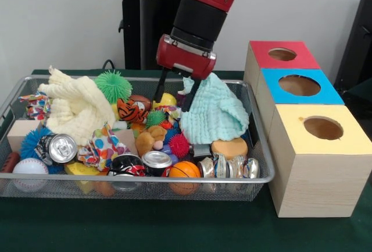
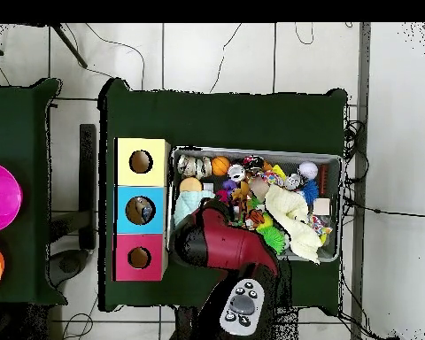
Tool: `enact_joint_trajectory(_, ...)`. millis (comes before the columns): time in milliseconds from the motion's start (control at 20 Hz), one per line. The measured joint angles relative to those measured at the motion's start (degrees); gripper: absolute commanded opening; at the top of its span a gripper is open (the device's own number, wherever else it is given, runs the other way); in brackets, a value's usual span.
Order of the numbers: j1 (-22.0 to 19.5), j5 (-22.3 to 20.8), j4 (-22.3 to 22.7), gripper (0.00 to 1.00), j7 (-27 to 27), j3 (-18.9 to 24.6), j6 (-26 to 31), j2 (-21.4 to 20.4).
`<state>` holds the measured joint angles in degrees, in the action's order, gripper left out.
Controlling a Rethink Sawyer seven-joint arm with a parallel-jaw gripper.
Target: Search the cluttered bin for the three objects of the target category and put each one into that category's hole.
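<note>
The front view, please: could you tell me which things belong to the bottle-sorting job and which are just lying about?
Job:
- wire bin
- crumpled bottles, at the bin's front wall
- red-topped box's hole
- gripper, open over the bin

Lying about:
- mint cloth
- cream cloth
- silver can
- orange ball
- baseball
- blue-topped box
- yellow-topped box
</note>
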<state>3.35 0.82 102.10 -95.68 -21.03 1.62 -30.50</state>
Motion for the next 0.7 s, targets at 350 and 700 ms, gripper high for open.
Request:
enact_joint_trajectory(350,2.8,3.2,0.0,1.00,0.0,0.4,0.0,0.5)
enact_joint_trajectory(700,3.2,4.4,0.0,1.00,0.0,0.5,0.0,2.8)
